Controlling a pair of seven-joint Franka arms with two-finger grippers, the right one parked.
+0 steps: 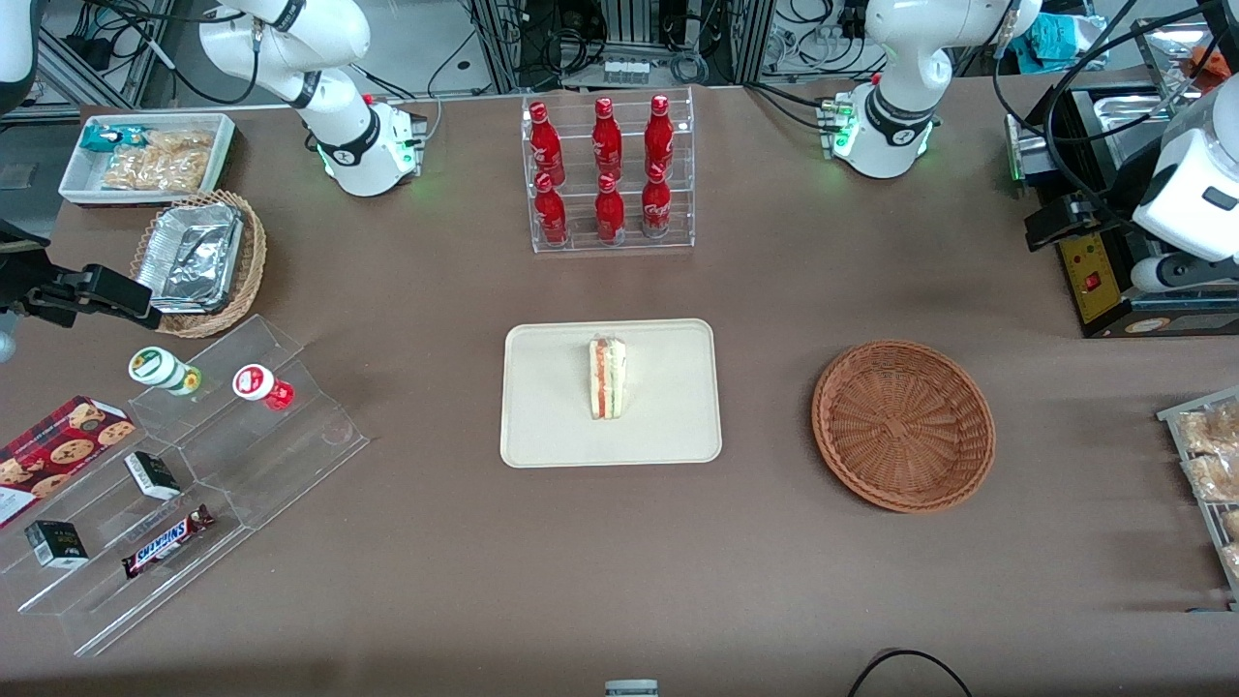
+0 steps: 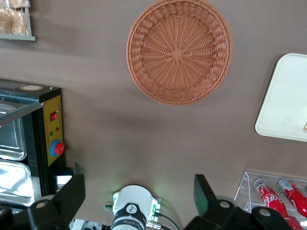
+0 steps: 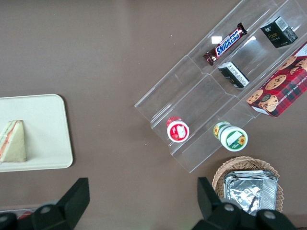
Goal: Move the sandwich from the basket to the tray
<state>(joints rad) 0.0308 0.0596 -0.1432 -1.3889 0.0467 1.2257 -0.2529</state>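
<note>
Sandwich: lying on the tray.
Basket: beside tray.
End effector: released, raised above the worktop.

Your brown desk carries the cream tray at its middle, with the reddish-brown basket beside it toward the working arm's end. The clear bottle rack stands farther from the front camera than the tray. The left gripper hangs above the desk, apparently spread open.
</note>
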